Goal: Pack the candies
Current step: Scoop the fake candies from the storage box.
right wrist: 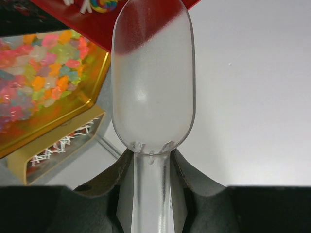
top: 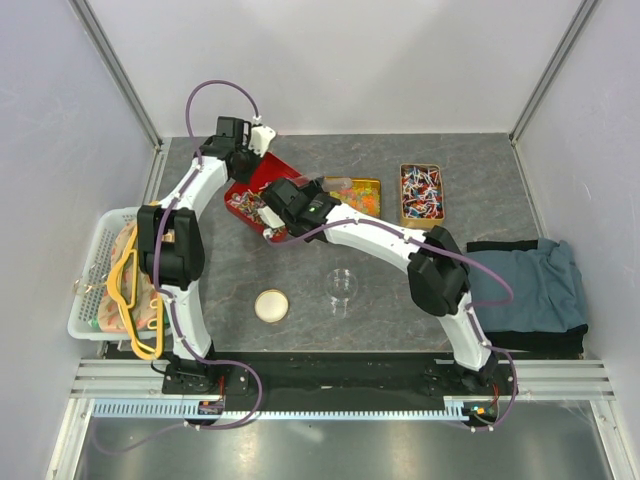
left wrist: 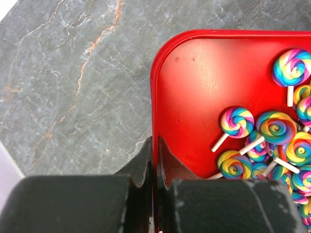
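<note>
Your left gripper (left wrist: 155,148) has its 2 fingers pinched tight on the rim of the red, round-cornered metal tin (left wrist: 194,82), with the wall clamped between them. That hold looks meant to steady or tip the tin. Rainbow swirl lollipops (left wrist: 277,127) lie heaped inside, just right of those jaws.

Your right gripper (right wrist: 150,165) is closed around the handle of a clear frosted plastic scoop (right wrist: 153,82). Its bowl is empty and its tip reaches ahead of the jaws to the red tin's edge. A gold metal tin (right wrist: 63,121) of soft gummy sweets (right wrist: 39,63) sits to their right.

The candies (top: 421,192) — tiny sweets on white sticks in a 2nd gold rectangular tin (top: 402,200) — lie well apart from both jaws, beyond the gummy tin. I judge the scoop belongs in the red tin next, since nothing is loaded yet.
</note>
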